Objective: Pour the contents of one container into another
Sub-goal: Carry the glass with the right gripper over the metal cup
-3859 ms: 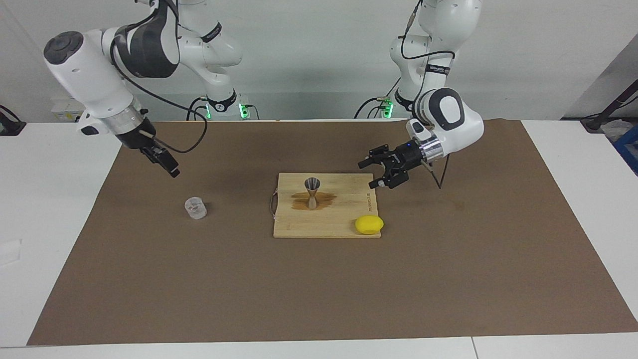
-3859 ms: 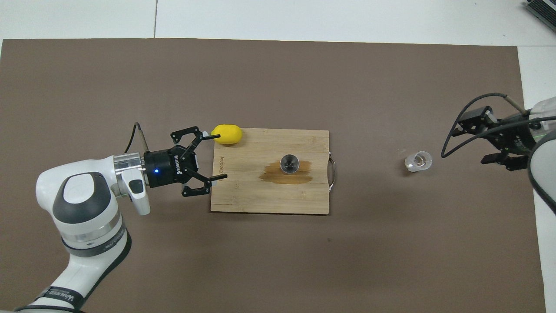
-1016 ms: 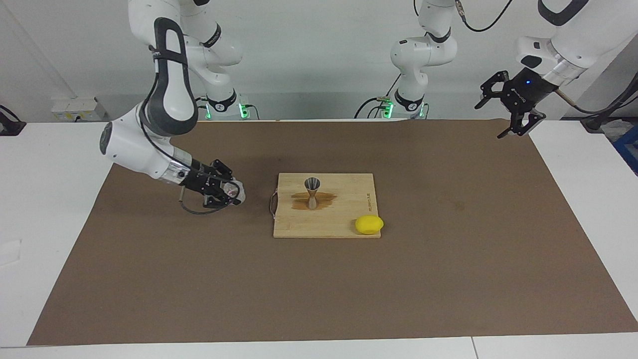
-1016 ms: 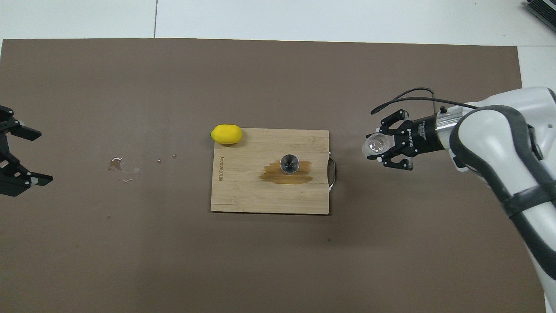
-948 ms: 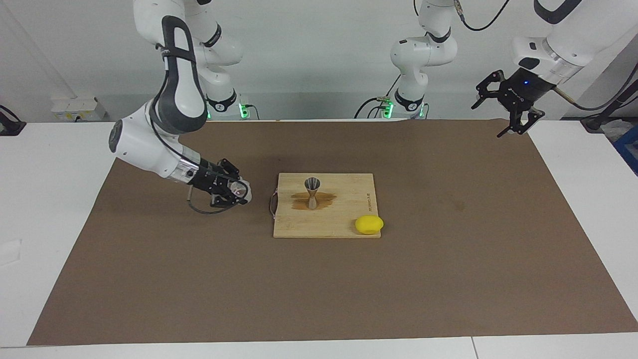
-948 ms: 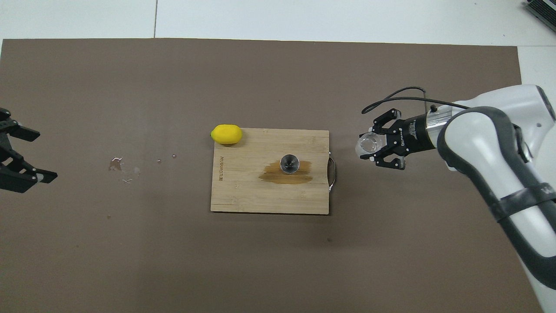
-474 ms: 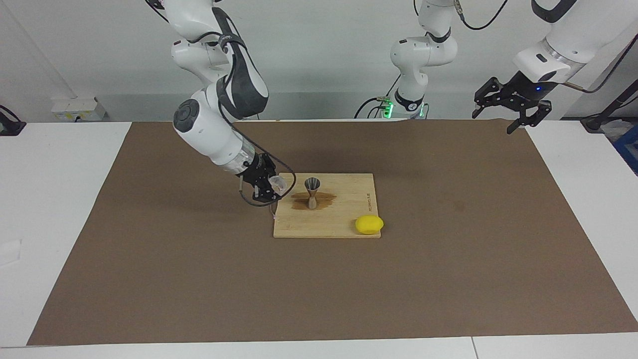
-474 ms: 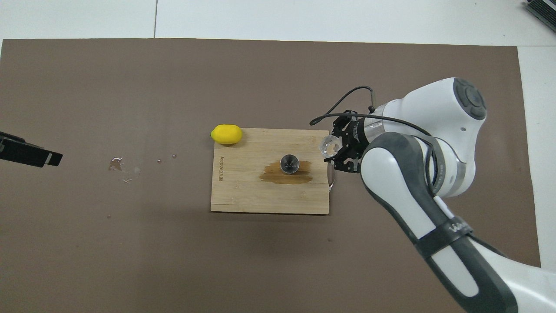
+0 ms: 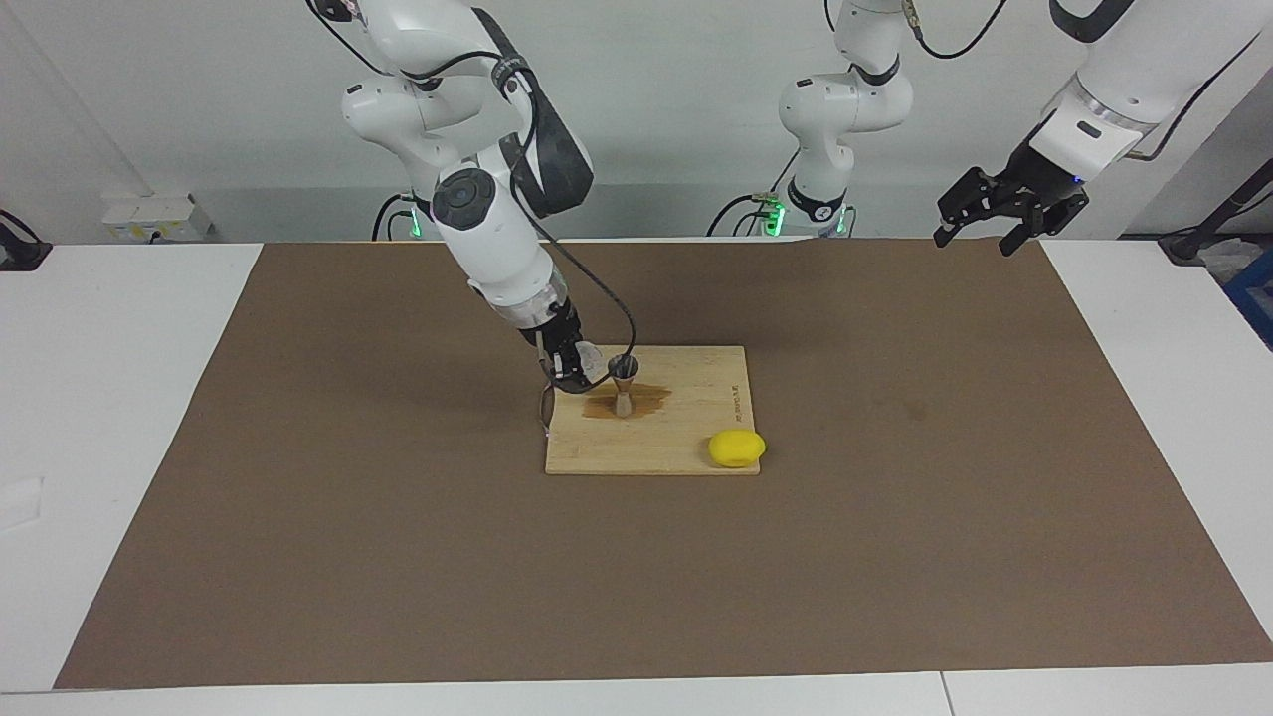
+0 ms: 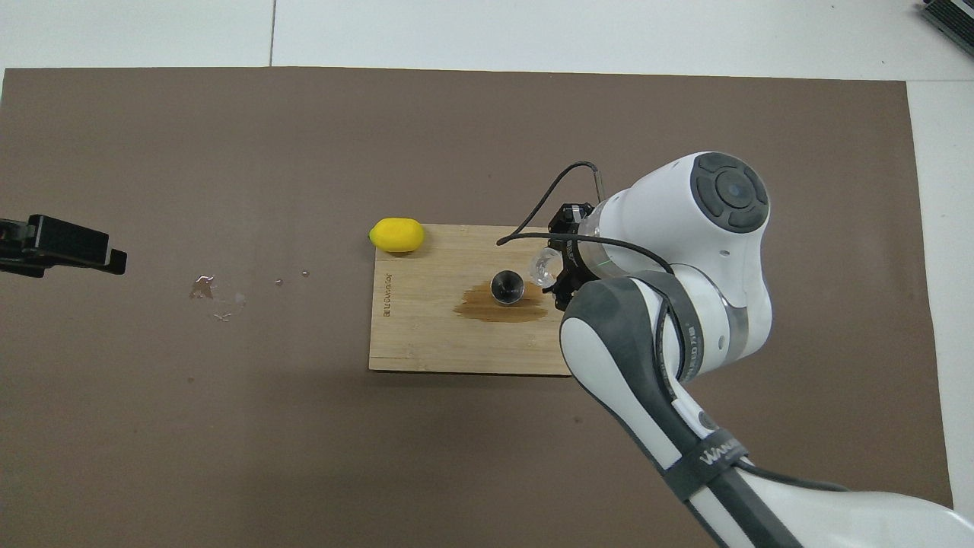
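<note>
The grey metal jigger (image 9: 624, 383) stands upright on the wooden cutting board (image 9: 696, 398), on a dark wet stain. It also shows in the overhead view (image 10: 507, 287). My right gripper (image 9: 580, 368) is shut on the small clear glass cup (image 9: 591, 360) and holds it just beside the jigger's rim, toward the right arm's end of the board, tilted toward the jigger. The cup (image 10: 544, 266) and the right gripper (image 10: 555, 270) also show in the overhead view. My left gripper (image 9: 980, 224) is open and empty, raised over the mat's edge at the left arm's end.
A yellow lemon (image 9: 737, 447) lies at the board's corner farther from the robots, toward the left arm's end. Water drops (image 10: 217, 293) lie on the brown mat (image 9: 398, 557) toward the left arm's end. The board's metal handle (image 9: 543, 403) is under the right arm.
My right gripper has picked up the glass cup from the mat beyond the board's handle end and carried it in to the jigger's rim. My left gripper has risen, moved out to the mat's edge and turned a lot.
</note>
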You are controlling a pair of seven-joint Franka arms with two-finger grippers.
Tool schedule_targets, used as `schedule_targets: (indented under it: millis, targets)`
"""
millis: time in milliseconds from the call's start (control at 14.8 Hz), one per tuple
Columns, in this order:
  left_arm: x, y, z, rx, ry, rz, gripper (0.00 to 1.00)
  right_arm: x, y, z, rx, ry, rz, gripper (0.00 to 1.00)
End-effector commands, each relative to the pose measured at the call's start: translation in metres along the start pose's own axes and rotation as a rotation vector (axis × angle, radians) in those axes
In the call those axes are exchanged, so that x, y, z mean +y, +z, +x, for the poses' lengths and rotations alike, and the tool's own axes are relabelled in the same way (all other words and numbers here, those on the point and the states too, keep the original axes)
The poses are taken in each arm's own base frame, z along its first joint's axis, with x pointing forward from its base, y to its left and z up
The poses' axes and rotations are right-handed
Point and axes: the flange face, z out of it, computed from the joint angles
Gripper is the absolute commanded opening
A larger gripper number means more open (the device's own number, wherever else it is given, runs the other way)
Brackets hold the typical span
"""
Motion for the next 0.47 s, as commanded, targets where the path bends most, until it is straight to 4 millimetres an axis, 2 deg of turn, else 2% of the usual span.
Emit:
schedule_targets:
  millis: [0,203,271,406]
  targets:
    - [0.002,0.003,-0.013,-0.015,-0.023,0.023,1.00,-0.002,0.003,-0.013,0.077,-0.030,0.029,0.00]
    - [0.000,0.002,-0.014,-0.012,-0.025,0.023,1.00,0.002,0.002,-0.028,0.142,-0.093,0.053,0.00]
    - [0.001,0.003,-0.014,-0.015,-0.022,0.023,1.00,0.008,0.005,-0.040,0.168,-0.133,0.057,0.00]
    - [0.002,0.002,-0.014,-0.012,-0.020,0.023,1.00,0.012,0.008,-0.043,0.214,-0.170,0.060,0.00]
